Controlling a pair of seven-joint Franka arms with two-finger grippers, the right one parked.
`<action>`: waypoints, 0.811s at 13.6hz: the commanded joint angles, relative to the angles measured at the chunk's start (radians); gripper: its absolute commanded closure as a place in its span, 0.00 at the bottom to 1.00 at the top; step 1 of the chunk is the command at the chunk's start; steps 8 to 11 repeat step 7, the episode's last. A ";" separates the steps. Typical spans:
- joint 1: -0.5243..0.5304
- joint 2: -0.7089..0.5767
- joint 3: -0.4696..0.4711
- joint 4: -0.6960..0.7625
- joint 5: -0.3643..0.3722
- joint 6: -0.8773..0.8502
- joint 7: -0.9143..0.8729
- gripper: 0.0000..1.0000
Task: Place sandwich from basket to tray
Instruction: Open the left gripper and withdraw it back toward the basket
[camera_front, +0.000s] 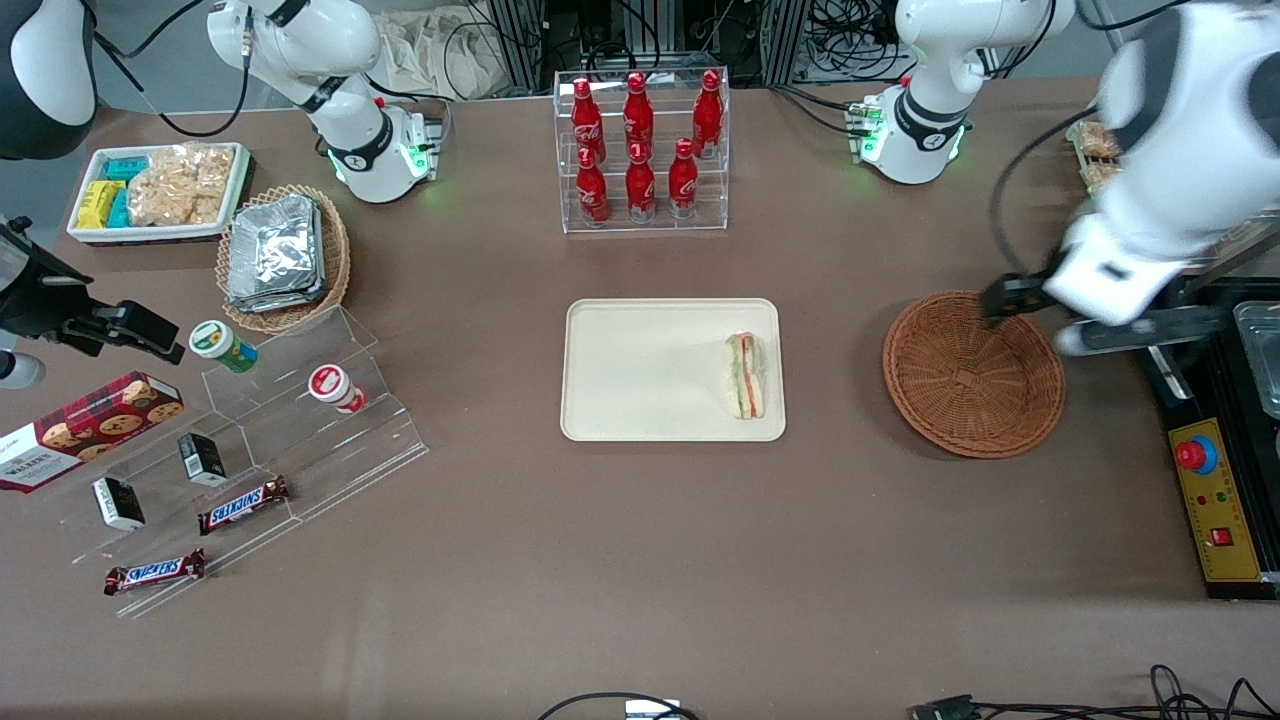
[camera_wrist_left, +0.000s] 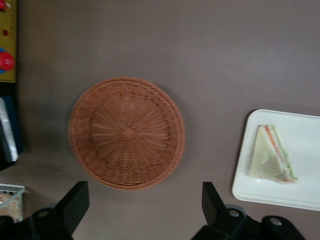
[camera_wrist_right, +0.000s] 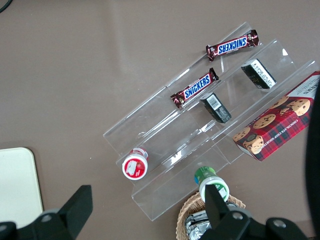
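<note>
Sandwich (camera_front: 745, 376) lies on the tray (camera_front: 640, 370), on the tray's end toward the working arm, just inside the rim, filling edge showing green and red-orange. Basket (camera_front: 972, 374) holds nothing; it sits on the table well apart from the tray, toward the working arm's end.

Gripper (camera_front: 1003, 297) hangs above the basket's rim on the side farther from the front camera. The front view shows only its dark body below the white wrist; finger spacing is not readable there. The left wrist view settles it: both black fingers (camera_wrist_left: 74, 202) stand wide apart with bare table between them, gripping nothing. That view also shows the basket's (camera_wrist_left: 127, 133) woven floor whole and bare, and the sandwich's (camera_wrist_left: 272, 155) flat bread face midway along the tray's (camera_wrist_left: 305, 197) end.

The right wrist view shows the clear stepped stand (camera_wrist_right: 200, 135) from above, with two Snickers bars (camera_wrist_right: 196, 88) and the cookie box (camera_wrist_right: 280, 125).

Surroundings, front view: a clear rack of red bottles (camera_front: 640, 140) stands farther from the camera than the tray; a tan wicker basket with foil packs (camera_front: 280, 255) and a white tray of snacks (camera_front: 155, 190) lie toward the parked arm's end. A control box with a red button (camera_front: 1205, 500) is near the basket, at the table's edge.
</note>
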 joint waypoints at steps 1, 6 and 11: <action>-0.032 -0.048 0.096 -0.015 -0.021 -0.040 0.063 0.00; -0.031 -0.032 0.135 0.052 -0.027 -0.077 0.058 0.00; -0.031 -0.023 0.135 0.060 -0.021 -0.080 0.070 0.00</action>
